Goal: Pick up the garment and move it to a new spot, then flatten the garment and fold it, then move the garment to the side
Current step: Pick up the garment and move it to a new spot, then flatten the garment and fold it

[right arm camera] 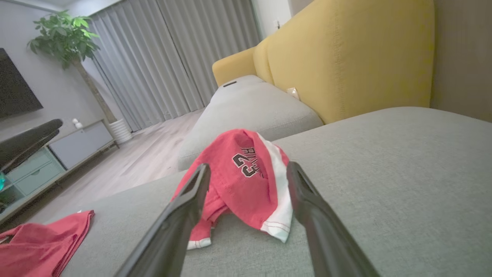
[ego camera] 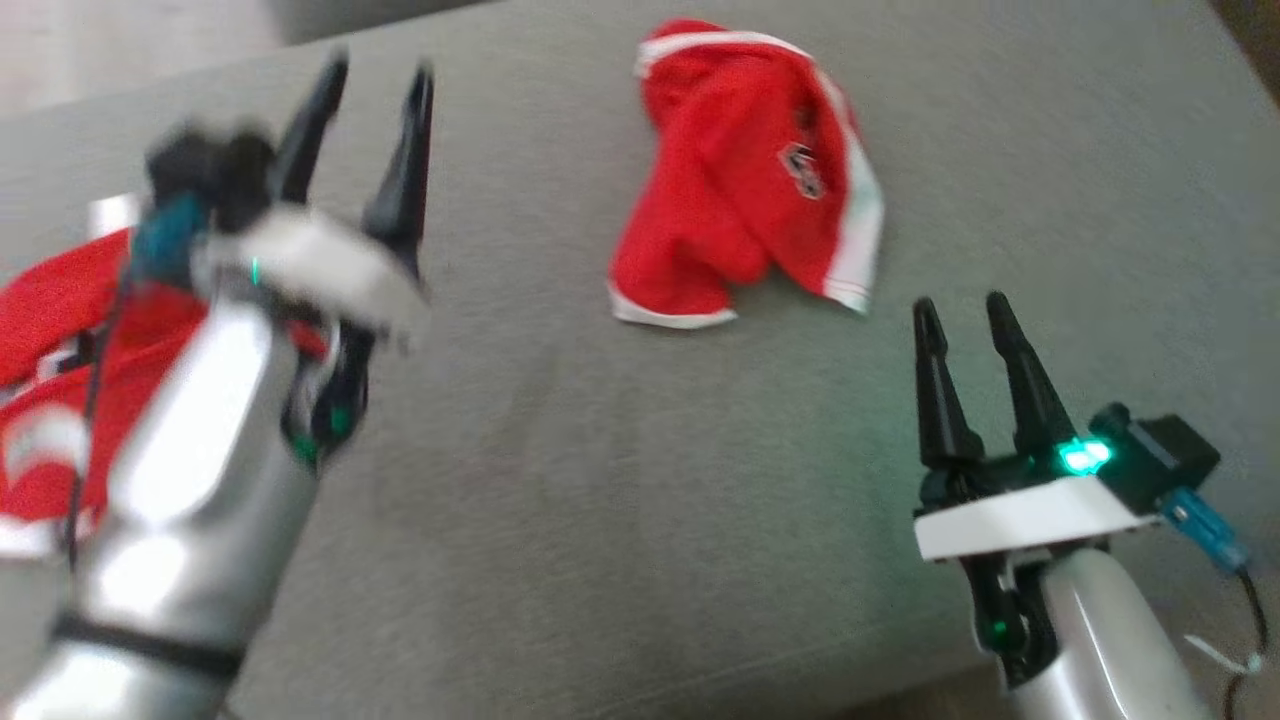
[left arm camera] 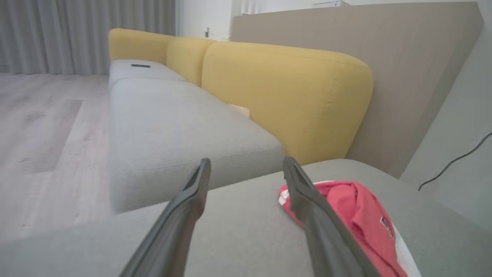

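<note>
A crumpled red garment (ego camera: 745, 180) with white trim and a dark number print lies on the grey sofa seat (ego camera: 600, 500), far centre. It also appears as a garment (left arm camera: 357, 219) to the right of my left fingers and as a garment (right arm camera: 238, 184) just beyond my right fingers. A second red garment (ego camera: 50, 400) lies at the left edge, partly hidden by my left arm. My left gripper (ego camera: 378, 72) is open and blurred above the seat, nothing between its fingers. My right gripper (ego camera: 958, 303) is open and empty, a little short of the crumpled garment and to its right.
A yellow backrest (left arm camera: 284, 96) runs behind the grey seat cushions (left arm camera: 173, 127). Wooden floor (right arm camera: 146, 157), curtains, a low cabinet (right arm camera: 57, 154) and a potted plant (right arm camera: 61, 38) lie beyond the sofa. The second red garment (right arm camera: 42, 242) sits on the seat's left part.
</note>
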You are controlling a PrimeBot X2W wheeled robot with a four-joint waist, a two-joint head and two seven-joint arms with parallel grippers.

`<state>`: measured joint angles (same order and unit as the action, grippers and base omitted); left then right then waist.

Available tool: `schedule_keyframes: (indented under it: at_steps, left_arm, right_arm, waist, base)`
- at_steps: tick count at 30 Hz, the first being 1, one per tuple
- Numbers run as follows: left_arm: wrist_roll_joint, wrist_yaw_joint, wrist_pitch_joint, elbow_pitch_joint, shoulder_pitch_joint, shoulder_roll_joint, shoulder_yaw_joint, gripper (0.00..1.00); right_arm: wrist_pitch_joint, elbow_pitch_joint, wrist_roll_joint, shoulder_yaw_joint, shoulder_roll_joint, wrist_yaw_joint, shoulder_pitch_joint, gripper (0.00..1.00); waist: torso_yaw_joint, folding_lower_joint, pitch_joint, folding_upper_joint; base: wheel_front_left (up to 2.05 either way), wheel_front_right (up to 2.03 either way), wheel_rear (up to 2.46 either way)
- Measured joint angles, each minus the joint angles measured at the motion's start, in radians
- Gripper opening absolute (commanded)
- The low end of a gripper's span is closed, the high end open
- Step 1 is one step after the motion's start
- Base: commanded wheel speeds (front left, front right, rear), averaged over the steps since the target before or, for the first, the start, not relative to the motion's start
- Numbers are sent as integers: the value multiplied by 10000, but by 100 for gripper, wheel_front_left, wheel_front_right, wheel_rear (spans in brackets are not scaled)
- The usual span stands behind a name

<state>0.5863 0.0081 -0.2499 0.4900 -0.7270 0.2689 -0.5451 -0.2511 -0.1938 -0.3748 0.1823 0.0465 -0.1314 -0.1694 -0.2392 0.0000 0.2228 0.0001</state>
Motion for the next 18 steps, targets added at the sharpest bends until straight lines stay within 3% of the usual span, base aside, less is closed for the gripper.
schedule_keyframes:
  at_steps: [9, 18]
  left_arm:
    - [-853, 63, -25, -2345, 4359, -65, 1235, 100]
    - [-1864, -109, -25, -3258, 6621, -1227, 2301, 100]
  right_arm:
    - [0, -288, 499, -700, -4, -2, 866, 100]
    - [0, -431, 596, -832, -10, -2, 1227, 100]
  waist:
    - [1707, -1, -911, 0]
    - [2451, -3, -1604, 0]
  base:
    - [0, 0, 0]
    - [0, 0, 0]
